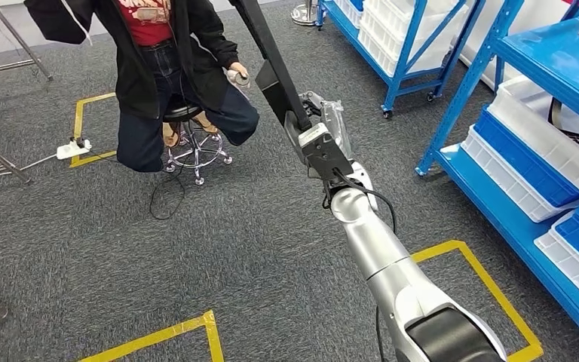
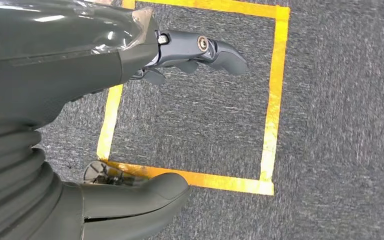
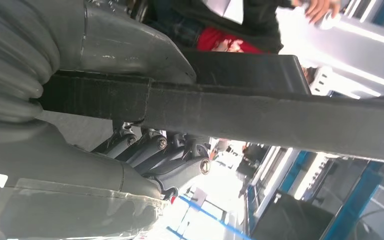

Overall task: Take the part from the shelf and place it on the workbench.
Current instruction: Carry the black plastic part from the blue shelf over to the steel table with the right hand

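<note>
Part [image 1: 270,56]: long black bar-like piece, matte, with a wider flat block section partway along. Held in the right hand [image 1: 318,128], raised over the grey carpet, tilted, running from the hand up past the picture's top edge. In the right wrist view it [image 3: 260,117] crosses the frame, clamped between thumb and fingers [image 3: 160,155]. Shelf [image 1: 528,151], blue, stands to the right, apart from it.

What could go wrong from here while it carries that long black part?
The right hand grips the long black part near one end, so the part could lever and slip in the grip. The free end reaches up toward the seated person; a turn might swing it into them. The blue shelf stands close on the right and could be clipped too.
</note>
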Available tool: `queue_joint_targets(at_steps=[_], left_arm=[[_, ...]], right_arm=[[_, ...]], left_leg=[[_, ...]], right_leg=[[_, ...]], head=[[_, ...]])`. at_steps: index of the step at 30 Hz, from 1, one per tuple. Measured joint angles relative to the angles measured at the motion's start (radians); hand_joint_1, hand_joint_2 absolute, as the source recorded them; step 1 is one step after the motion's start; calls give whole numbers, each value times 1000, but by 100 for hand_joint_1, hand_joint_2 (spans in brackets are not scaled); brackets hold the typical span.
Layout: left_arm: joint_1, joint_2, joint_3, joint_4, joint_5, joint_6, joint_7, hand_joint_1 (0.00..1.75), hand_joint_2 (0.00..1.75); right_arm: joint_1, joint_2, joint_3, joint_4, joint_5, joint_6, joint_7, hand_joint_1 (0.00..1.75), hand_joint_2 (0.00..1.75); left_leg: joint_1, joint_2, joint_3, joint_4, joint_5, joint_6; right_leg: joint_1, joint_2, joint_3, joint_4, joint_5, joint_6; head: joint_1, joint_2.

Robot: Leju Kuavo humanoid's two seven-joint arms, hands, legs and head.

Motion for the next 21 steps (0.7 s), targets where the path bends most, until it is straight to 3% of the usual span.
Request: queue_joint_targets(at_steps=[2, 5, 6, 8, 10, 11, 12, 13, 15, 16, 18, 20, 21], left_arm=[[-6, 0, 0, 0, -1, 0, 1, 0, 175], [-10, -1, -1, 0, -7, 0, 8, 0, 175], [-11, -2, -2, 0, -10, 0, 10, 0, 175], [-16, -5, -3, 0, -12, 0, 14, 0, 175], [-21, -6, -4, 0, -13, 1, 17, 0, 175], [-22, -7, -5, 0, -13, 1, 18, 0, 175], [-22, -8, -5, 0, -13, 1, 19, 0, 175], [-21, -9, -6, 0, -13, 1, 20, 0, 175], [-21, -9, -8, 0, -13, 1, 20, 0, 175], [-22, -9, -10, 0, -13, 0, 20, 0, 175], [-21, -8, -13, 0, -13, 0, 20, 0, 175], [-19, -7, -14, 0, -13, -1, 20, 0, 175], [-18, -6, -14, 0, -13, -1, 20, 0, 175]], right_arm=[[-2, -1, -2, 0, 1, -1, 0, 175, 175], [1, -3, -3, -3, 9, -5, 6, 175, 175], [2, -4, -4, -5, 12, -7, 10, 175, 175], [5, -9, -7, -9, 14, -9, 14, 175, 175], [14, -15, -9, -9, 15, -10, 17, 175, 175], [20, -19, -10, -9, 16, -10, 19, 175, 175], [25, -21, -11, -9, 17, -10, 20, 175, 175], [29, -24, -11, -10, 19, -10, 20, 175, 175], [30, -27, -12, -14, 20, -10, 21, 175, 175], [31, -28, -12, -16, 20, -10, 21, 175, 175], [33, -29, -13, -20, 20, -10, 22, 175, 175], [34, -28, -13, -24, 20, -10, 23, 175, 175], [35, -27, -13, -27, 20, -10, 23, 175, 175]], left_leg=[[-10, 22, 47, -82, 18, 11], [-16, 1, 55, -99, 20, 28], [-15, -8, 59, -105, 24, 36], [-11, -24, 67, -116, 31, 47], [-11, -45, 67, -117, 32, 51], [-11, -58, 67, -117, 32, 52], [-11, -70, 67, -116, 32, 51], [-11, -82, 67, -116, 32, 51], [-11, -103, 66, -111, 30, 48], [-13, -113, 64, -108, 28, 44], [-14, -127, 59, -103, 27, 35], [-9, -135, 55, -104, 27, 24], [-9, -124, 51, -96, 20, 18]], right_leg=[[7, -14, 2, 0, -4, 7], [9, -32, 4, -3, -8, 22], [8, -23, 0, 8, -17, 25], [7, 15, -39, 88, -54, 21], [5, 45, -108, 225, -101, 14], [5, 50, -137, 274, -112, 16], [5, 52, -150, 287, -108, 22], [4, 55, -141, 257, -87, 31], [-3, 74, -83, 117, -25, 48], [-6, 84, -55, 54, 1, 50], [-7, 93, -29, 2, 20, 43], [-7, 79, -25, -1, 24, 28], [-8, 72, -23, -5, 26, 21]], head=[[1, 0], [2, 0], [2, 0], [3, 0], [5, 0], [5, 0], [5, 0], [5, 0], [5, 0], [5, 0], [4, 0], [4, 0], [4, 0]])
